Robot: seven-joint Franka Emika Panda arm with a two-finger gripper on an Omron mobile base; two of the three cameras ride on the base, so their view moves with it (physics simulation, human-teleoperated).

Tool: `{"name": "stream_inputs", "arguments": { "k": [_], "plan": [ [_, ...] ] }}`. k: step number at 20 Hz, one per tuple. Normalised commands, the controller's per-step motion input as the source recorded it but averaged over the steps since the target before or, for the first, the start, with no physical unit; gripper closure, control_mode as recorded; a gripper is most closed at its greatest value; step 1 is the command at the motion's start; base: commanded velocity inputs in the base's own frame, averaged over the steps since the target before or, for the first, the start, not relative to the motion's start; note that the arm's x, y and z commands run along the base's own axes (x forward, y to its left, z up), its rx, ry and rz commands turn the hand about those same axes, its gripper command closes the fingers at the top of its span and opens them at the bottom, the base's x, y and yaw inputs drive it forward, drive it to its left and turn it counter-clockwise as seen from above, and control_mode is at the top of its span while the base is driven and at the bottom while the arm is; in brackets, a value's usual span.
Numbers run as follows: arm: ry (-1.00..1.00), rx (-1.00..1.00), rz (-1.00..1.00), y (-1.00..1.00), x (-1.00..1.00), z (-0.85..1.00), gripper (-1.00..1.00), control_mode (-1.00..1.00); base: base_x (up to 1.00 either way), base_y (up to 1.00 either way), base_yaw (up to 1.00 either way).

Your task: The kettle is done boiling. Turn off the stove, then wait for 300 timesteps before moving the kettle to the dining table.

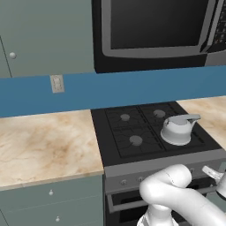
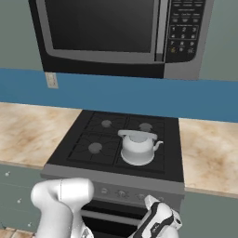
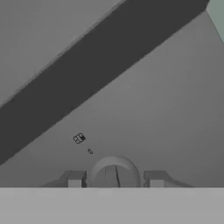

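Kettle (image 1: 177, 129) sits on the front right burner of the stove (image 1: 132, 128), its grey handle arching over the top and its short spout pointing right; in the right base view the same kettle (image 2: 137, 147) rests on the dark grate with the spout toward the right-hand surface (image 2: 209, 153). Above the cooktop hangs a black microwave (image 2: 107, 32), against a blue wall strip with a pale outlet plate (image 1: 57, 83). Beige marbled surface (image 1: 44, 145) runs to the left of the stove, over grey-green drawers (image 1: 50, 198) with small round pulls. The white arm bends low in front of the stove, its hand down at the grey front panel (image 2: 121, 190) where the small knobs sit. In the hand view the gripper (image 3: 115, 180) is pressed close to that grey panel, and a rounded knob (image 3: 114, 171) lies between the two fingertips (image 3: 75, 180), one tip on each side. The jaws stand partly closed around the knob, near its sides; whether the pads actually press on it I cannot tell. A dark band crosses diagonally above the panel.
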Motion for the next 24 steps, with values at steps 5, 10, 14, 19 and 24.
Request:
{"name": "stream_inputs", "arguments": {
  "k": [5, 10, 14, 19, 24],
  "plan": [
    [0.0, 0.43, 0.0, 0.0, 0.0, -0.31, 1.0, -1.0, 0.0, 0.0, 0.0],
    [-0.01, 0.24, 0.0, 0.0, 0.0, -0.06, 1.0, -1.0, 0.0, 0.0, 0.0],
    [0.0, 0.24, 0.0, 0.0, 0.01, 0.0, 1.0, -1.0, 0.0, 0.0, 0.0],
    [0.0, 0.22, 0.0, 0.02, 0.15, 0.0, 1.0, -1.0, 0.0, 0.0, 0.0],
    [0.0, 0.22, 0.0, 0.1, 0.15, 0.0, 1.0, -1.0, 0.0, 0.0, 0.0]
  ]
}}
